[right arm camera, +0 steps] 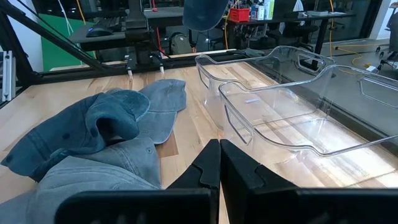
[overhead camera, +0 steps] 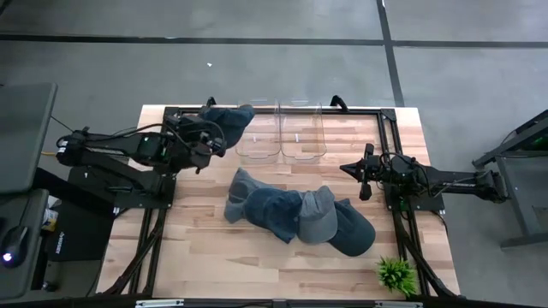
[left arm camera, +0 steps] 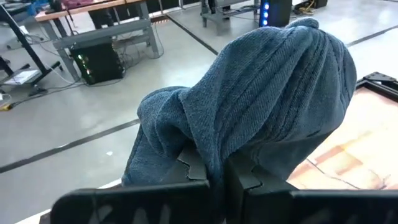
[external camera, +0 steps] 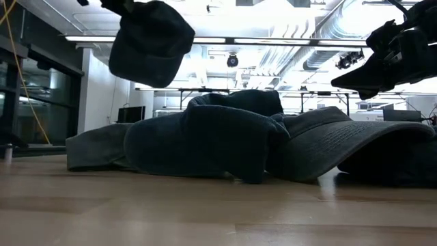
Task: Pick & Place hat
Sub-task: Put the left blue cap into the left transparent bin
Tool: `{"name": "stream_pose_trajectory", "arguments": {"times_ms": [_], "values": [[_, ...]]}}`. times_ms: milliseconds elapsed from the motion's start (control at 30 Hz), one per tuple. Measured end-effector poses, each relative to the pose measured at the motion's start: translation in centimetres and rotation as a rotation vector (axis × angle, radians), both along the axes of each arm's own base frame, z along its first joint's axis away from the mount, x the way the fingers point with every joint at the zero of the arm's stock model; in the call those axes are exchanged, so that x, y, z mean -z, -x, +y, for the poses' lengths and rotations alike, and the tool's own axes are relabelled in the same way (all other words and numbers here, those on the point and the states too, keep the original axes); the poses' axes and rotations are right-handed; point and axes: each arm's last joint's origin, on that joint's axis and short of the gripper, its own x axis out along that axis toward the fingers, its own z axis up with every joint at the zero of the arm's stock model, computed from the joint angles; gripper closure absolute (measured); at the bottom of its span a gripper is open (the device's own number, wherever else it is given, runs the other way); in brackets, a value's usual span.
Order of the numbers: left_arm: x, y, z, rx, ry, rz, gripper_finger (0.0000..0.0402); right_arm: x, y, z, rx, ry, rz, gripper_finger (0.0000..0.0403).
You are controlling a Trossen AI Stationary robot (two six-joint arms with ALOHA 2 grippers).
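Observation:
A blue corduroy hat [overhead camera: 229, 120] hangs in my left gripper [left arm camera: 219, 168] near the table's far-left corner, lifted clear; the low view shows the hat [external camera: 150, 41] high above the table. It fills the left wrist view as the hat [left arm camera: 261, 93]. Several more blue and grey hats [overhead camera: 295, 214] lie piled on the table's middle, also seen as the pile [external camera: 232, 143] and the pile [right arm camera: 93, 143]. My right gripper [right arm camera: 219, 163] is shut and empty, hovering at the table's right side [overhead camera: 364, 171]. My left gripper pinches a fold of the hat's cloth [left arm camera: 208, 152] between its two fingers. The hat is lifted clear of the table and drapes over and beyond the fingertips, slack.
Two clear plastic bins [overhead camera: 281, 133] stand side by side at the table's far edge, right of the held hat; the right wrist view shows the bins [right arm camera: 286, 106]. A small green plant [overhead camera: 396, 274] sits at the near-right corner. Black frame rails [overhead camera: 390, 128] border the table.

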Motion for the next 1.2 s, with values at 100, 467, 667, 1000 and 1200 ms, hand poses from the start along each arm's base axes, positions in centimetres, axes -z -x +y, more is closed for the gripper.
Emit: {"name": "stream_pose_trajectory", "arguments": {"times_ms": [100,467,667,1000,1200], "values": [[0.7,-1.1,0.5,0.041,0.001,0.001,0.0401,0.0,0.0,0.0,0.000,0.000,0.000,0.0402],[4.6,-4.8,3.2,0.151,-0.030,-0.084,0.0401,0.0,0.0,0.0,0.000,0.000,0.000,0.0402],[5.3,-6.7,4.3,0.176,-0.058,-0.082,0.0401,0.0,0.0,0.0,0.000,0.000,0.000,0.0402],[6.9,-8.6,7.6,0.168,-0.041,-0.085,0.0401,0.0,0.0,0.0,0.000,0.000,0.000,0.0402],[7.3,-8.2,9.5,0.128,0.032,-0.164,0.0401,0.0,0.0,0.0,0.000,0.000,0.000,0.0402]]}}
